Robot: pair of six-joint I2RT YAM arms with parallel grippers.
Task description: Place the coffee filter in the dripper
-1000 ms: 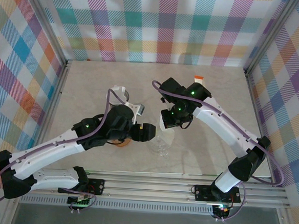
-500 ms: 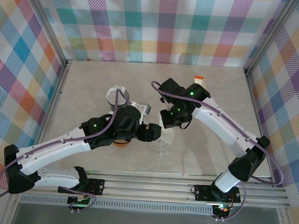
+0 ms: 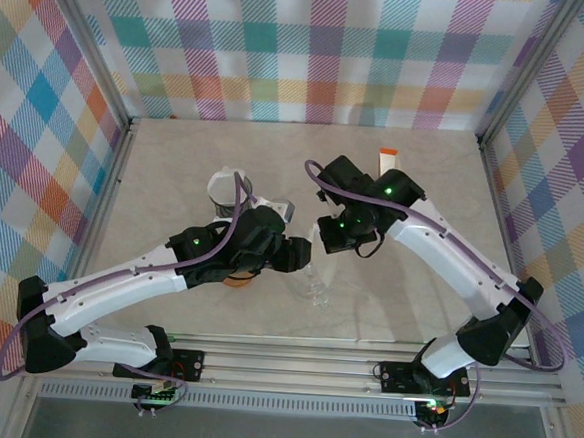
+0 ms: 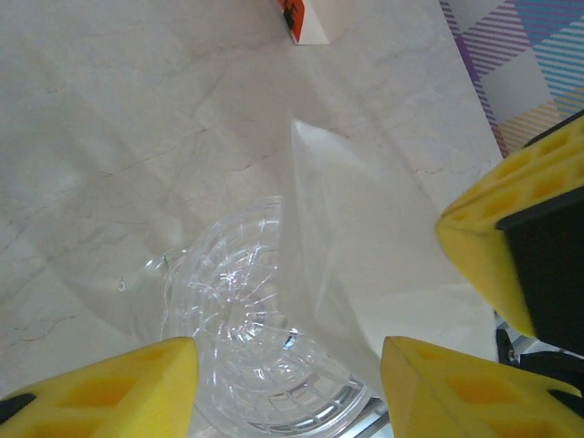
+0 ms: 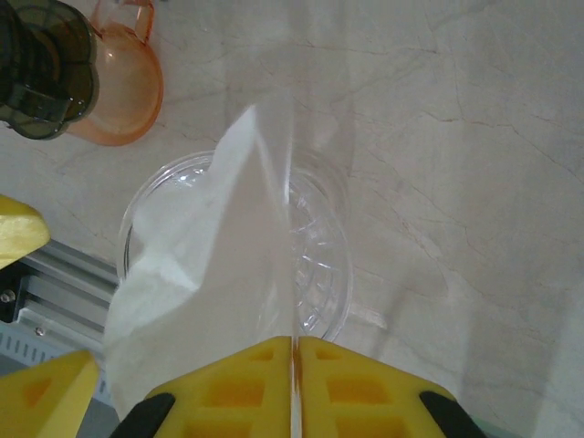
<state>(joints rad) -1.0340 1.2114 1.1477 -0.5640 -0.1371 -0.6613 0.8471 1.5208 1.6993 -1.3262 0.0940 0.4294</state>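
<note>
The clear glass dripper (image 3: pixel 317 289) stands on the marble table near the front edge. My right gripper (image 5: pixel 294 342) is shut on the edge of the white coffee filter (image 5: pixel 210 265). The filter hangs partly opened over the dripper (image 5: pixel 321 265), and its lower part is above the rim. My left gripper (image 4: pixel 289 351) is open, with its yellow fingers (image 4: pixel 109 383) on either side of the dripper (image 4: pixel 246 310) and apart from it. In the left wrist view the filter (image 4: pixel 365 246) rises at the bowl's right side. From above, both grippers (image 3: pixel 295 254) (image 3: pixel 332 242) meet over the dripper.
An orange cup (image 5: pixel 123 91) sits just left of the dripper, beside a dark round lid (image 5: pixel 41 64). A clear glass (image 3: pixel 228 186) stands further back on the left. A small orange-and-white box (image 4: pixel 306 18) lies at the back. The metal front rail (image 5: pixel 55 283) runs close by.
My left gripper has moved right, up to the dripper, and its jaws have narrowed. The right gripper has shifted slightly, with the filter still in it.
</note>
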